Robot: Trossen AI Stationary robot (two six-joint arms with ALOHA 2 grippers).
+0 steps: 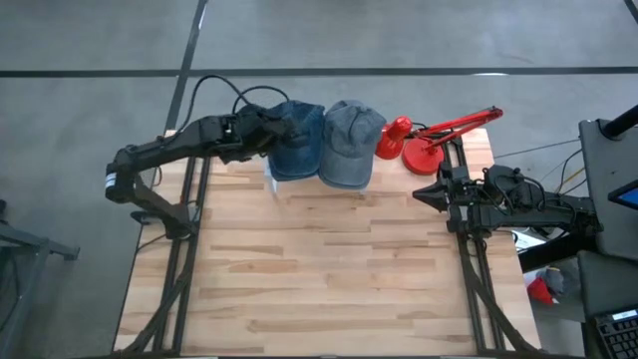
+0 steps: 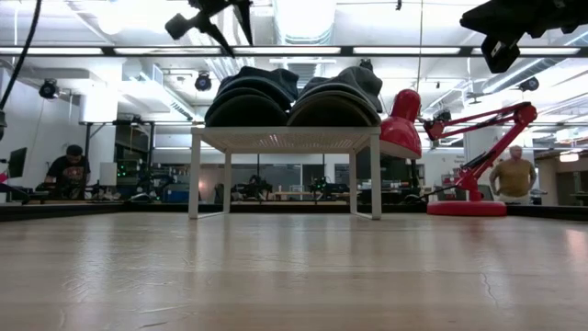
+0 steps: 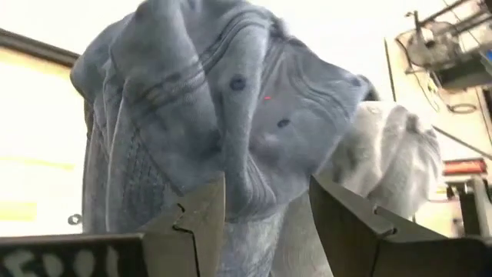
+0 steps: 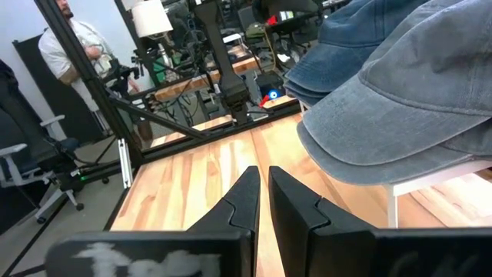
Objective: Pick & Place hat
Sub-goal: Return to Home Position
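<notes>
Left claw (image 3: 267, 192): fingers part open, holding nothing, nosed right up against the dark blue cap stack (image 1: 299, 140). Fabric fills the gap ahead of the fingers; contact cannot be told.

Both stacks, dark blue and the grey-blue cap stack (image 1: 351, 145), sit side by side on the white shelf (image 2: 285, 138) at the counter's (image 1: 329, 279) far edge.

Right claw (image 4: 264, 173): fingers nearly together, empty, well apart at the counter's right side.

Risks, as judged:
- A fingertip catching a fold on pull-back would drag the top cap, or tip the stack off the shelf.
- A sideways swing would shove one stack into its neighbour.
- Red lamp (image 1: 431, 150) stands just beside the grey-blue stack; toppled caps could land against it.
</notes>
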